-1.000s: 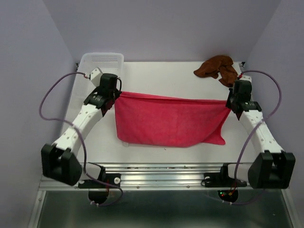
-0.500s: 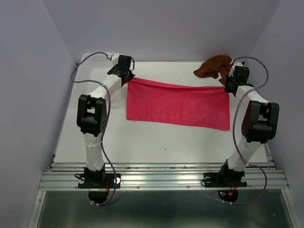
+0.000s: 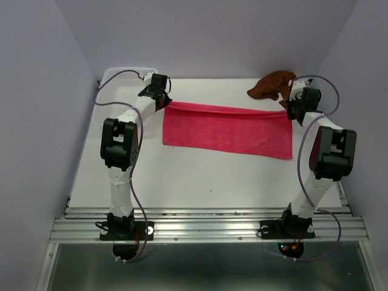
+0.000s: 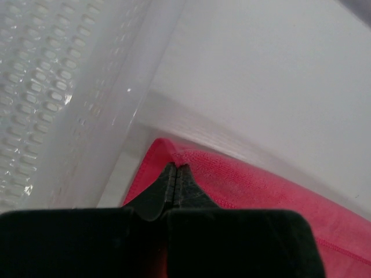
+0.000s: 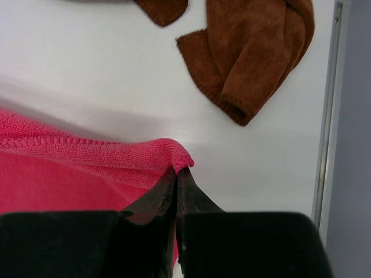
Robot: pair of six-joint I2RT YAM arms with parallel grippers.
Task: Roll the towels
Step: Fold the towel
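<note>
The pink-red towel is stretched out across the far half of the table. My left gripper is shut on its far left corner, beside the basket. My right gripper is shut on its far right corner. The towel's far edge is held taut between the two grippers; its near part lies on the table. The rust brown towel lies crumpled at the far right corner, just beyond my right gripper, and also shows in the right wrist view.
A translucent white plastic basket stands at the far left corner, right next to my left gripper; its perforated wall fills the left of the left wrist view. The table's right edge rail runs close to my right gripper.
Both arms have stretched far out, carrying the pink-red towel from mid-table to the far half. It has gone from sagging with a hanging corner to a flatter spread strip.
</note>
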